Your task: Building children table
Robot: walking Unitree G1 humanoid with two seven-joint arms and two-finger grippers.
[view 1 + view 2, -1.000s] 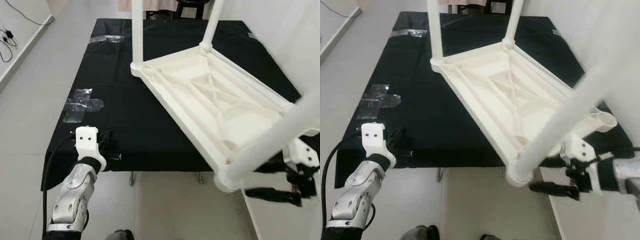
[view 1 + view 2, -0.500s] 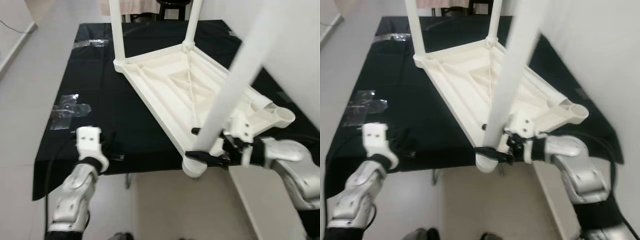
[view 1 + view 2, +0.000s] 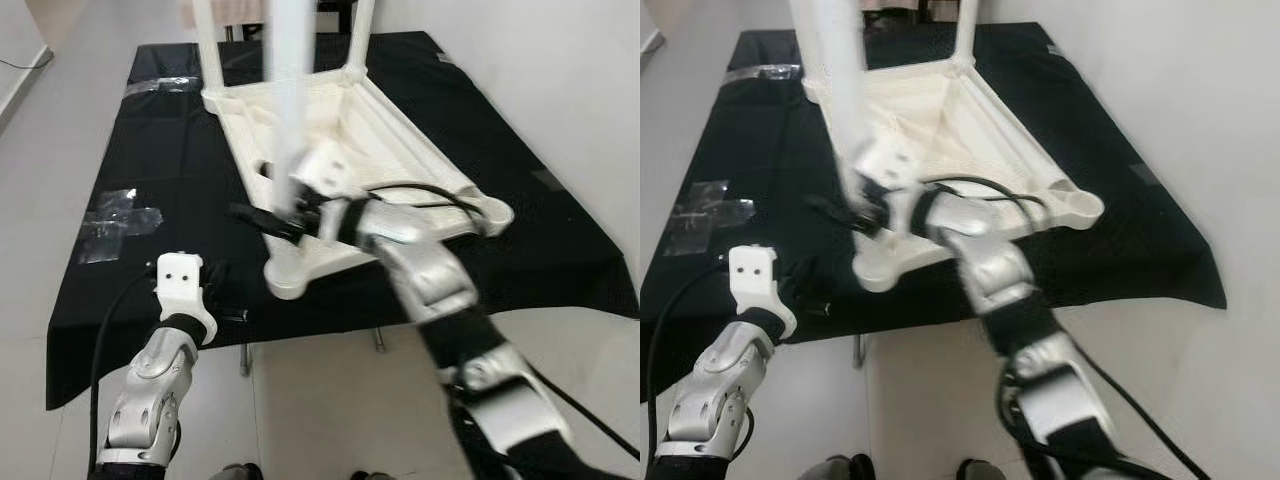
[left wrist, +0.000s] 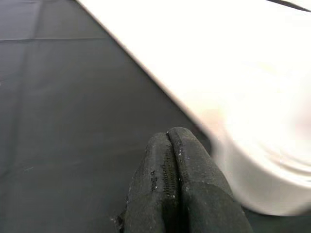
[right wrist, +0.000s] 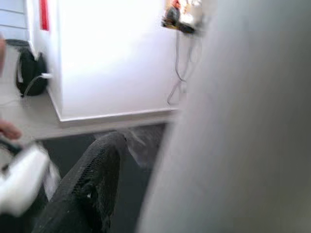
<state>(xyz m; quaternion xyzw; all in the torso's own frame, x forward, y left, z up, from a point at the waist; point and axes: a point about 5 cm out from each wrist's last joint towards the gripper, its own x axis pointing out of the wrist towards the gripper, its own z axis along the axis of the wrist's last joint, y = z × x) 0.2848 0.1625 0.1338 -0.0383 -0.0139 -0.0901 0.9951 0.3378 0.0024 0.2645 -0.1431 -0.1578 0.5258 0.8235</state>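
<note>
Leftward-swung right tool [image 3: 268, 219], gripping round white leg [image 3: 284, 90]

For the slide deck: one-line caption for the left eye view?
Right tool holds white table leg at upturned tabletop.

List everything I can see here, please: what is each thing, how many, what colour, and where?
White plastic children's table: one, upside down on the black cloth, legs pointing up.
White table leg: one, blurred, upright at the near corner, against the right hand.
Black cloth-covered table: one, under everything.
Clear crumpled tape patches: two, one on the cloth's left side, one at the far left corner.
Pale floor: around the table.
White wall: on the right.
Left hand: black fingers shut and empty, at the cloth's near edge beside the table's near corner.
Right hand: black fingers at the white leg's base.
</note>
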